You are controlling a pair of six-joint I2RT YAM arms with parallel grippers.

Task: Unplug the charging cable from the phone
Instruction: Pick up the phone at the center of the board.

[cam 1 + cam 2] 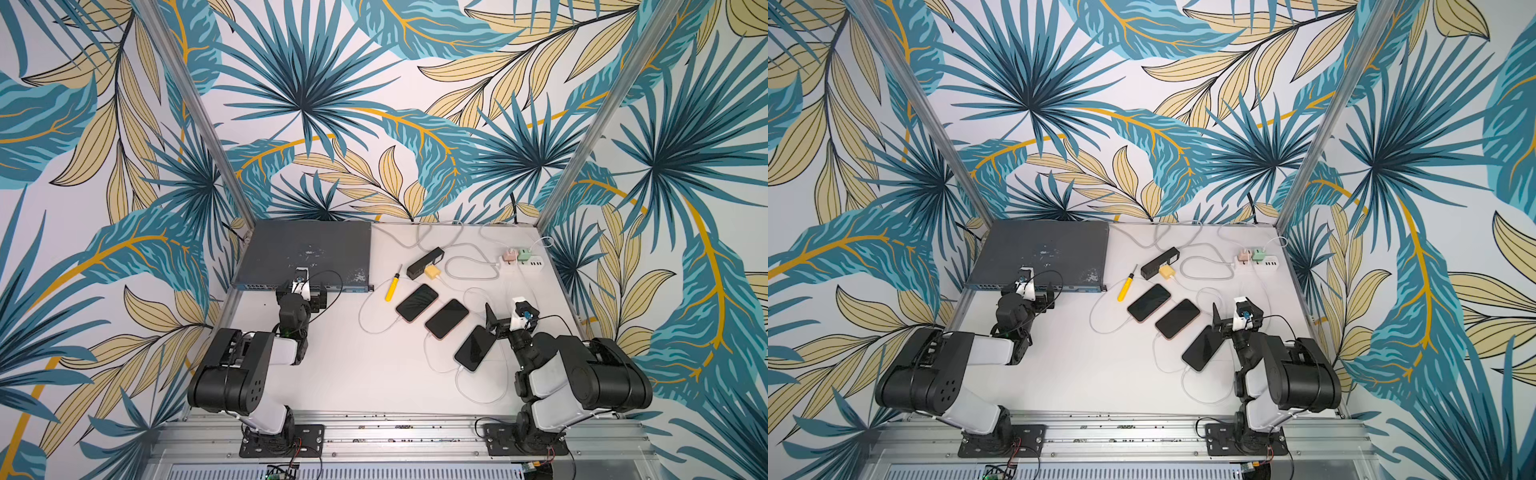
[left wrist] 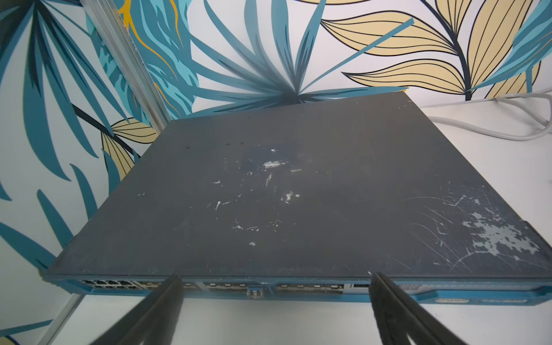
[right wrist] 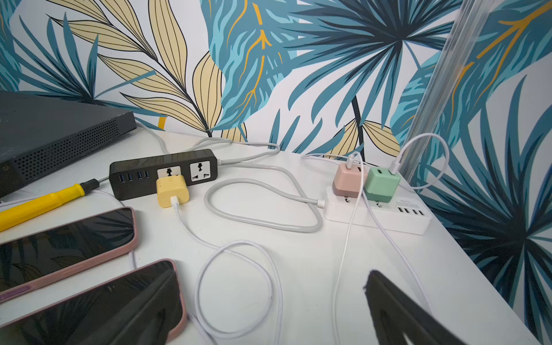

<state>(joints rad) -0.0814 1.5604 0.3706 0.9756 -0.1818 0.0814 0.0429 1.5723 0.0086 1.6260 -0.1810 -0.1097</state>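
The right gripper (image 1: 494, 326) hangs with its fingers spread wide and nothing between them, over the far end of a black-screened phone; it is the last of a slanting row of three and the one closest to the right edge of the white worktop (image 1: 353, 374). Whether a finger touches the glass I cannot tell. The phone's long axis runs from the far right corner toward the front left one. The white charging cable (image 1: 478, 399) enters the short end facing the front edge, then loops away along that edge; so the plug sits a full phone-length back from the gripper, toward the arm's own base. I'd say this arm is plainly the nearer, and a pull should follow that slant. The left gripper (image 2: 274, 276), also spread and empty, hovers at the front face of the dark grey network switch (image 1: 303, 249) in the far left corner, well apart from the phone.
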